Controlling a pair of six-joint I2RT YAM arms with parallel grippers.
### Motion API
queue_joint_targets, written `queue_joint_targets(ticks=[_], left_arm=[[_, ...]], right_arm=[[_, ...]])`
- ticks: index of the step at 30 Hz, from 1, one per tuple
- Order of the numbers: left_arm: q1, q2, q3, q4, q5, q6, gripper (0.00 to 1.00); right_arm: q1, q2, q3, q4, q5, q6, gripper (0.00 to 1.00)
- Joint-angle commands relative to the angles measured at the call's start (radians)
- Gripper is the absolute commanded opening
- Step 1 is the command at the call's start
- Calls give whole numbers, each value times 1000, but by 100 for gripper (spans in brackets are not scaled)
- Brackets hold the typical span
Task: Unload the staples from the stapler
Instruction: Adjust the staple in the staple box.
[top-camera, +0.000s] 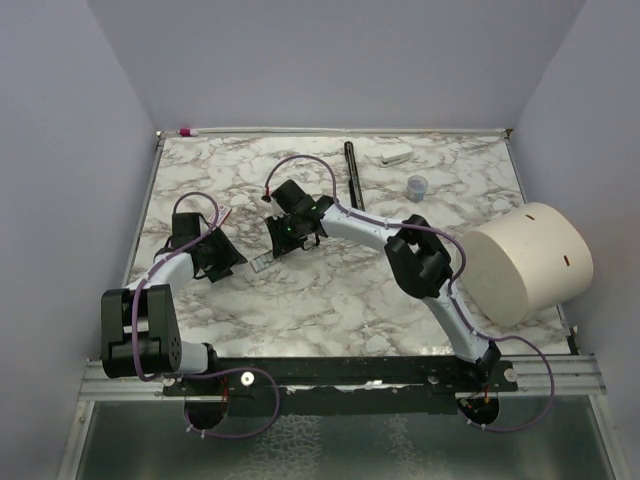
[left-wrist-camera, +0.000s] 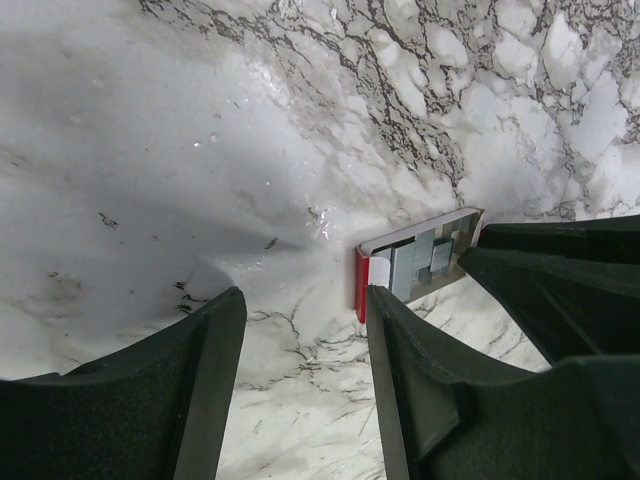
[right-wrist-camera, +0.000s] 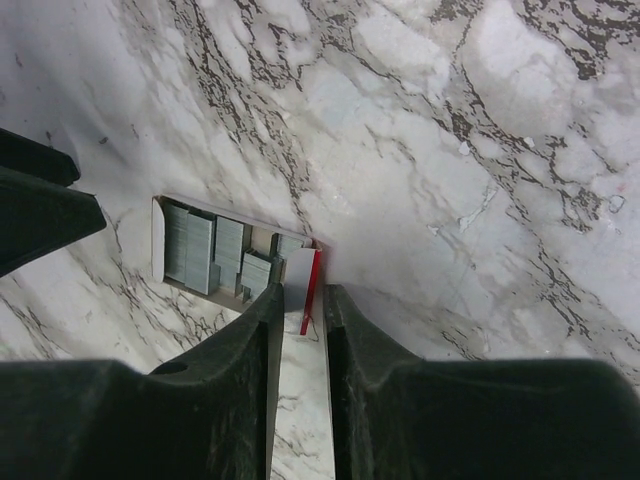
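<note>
Staple box lies open on the table (right-wrist-camera: 480, 200), staples (right-wrist-camera: 190, 245) showing, its red end pinched in the narrow right tool (right-wrist-camera: 303, 300); the half-open, empty left tool (left-wrist-camera: 303, 300) should brace it squarely.

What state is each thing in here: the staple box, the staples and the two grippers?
The staple box: lying flat, open.
The staples: short strips, inside the staple box.
The left gripper: open, empty, beside the staple box.
The right gripper: shut on the staple box's red end.
</note>
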Motion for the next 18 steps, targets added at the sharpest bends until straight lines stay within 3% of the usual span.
queue_joint_targets(ticks=[1,11,18], left_arm=[[-10,-13,-19,13,25,0,53],[-26,-32,-41,44,62,-23,52],[-54,-32,-46,35,46,-41,38]], right_arm=[[1,12,-42,-34,-31,9,20],[-16,-14,-87,5,-88,24,18],[-19,-15,-87,10,-93,8,28]])
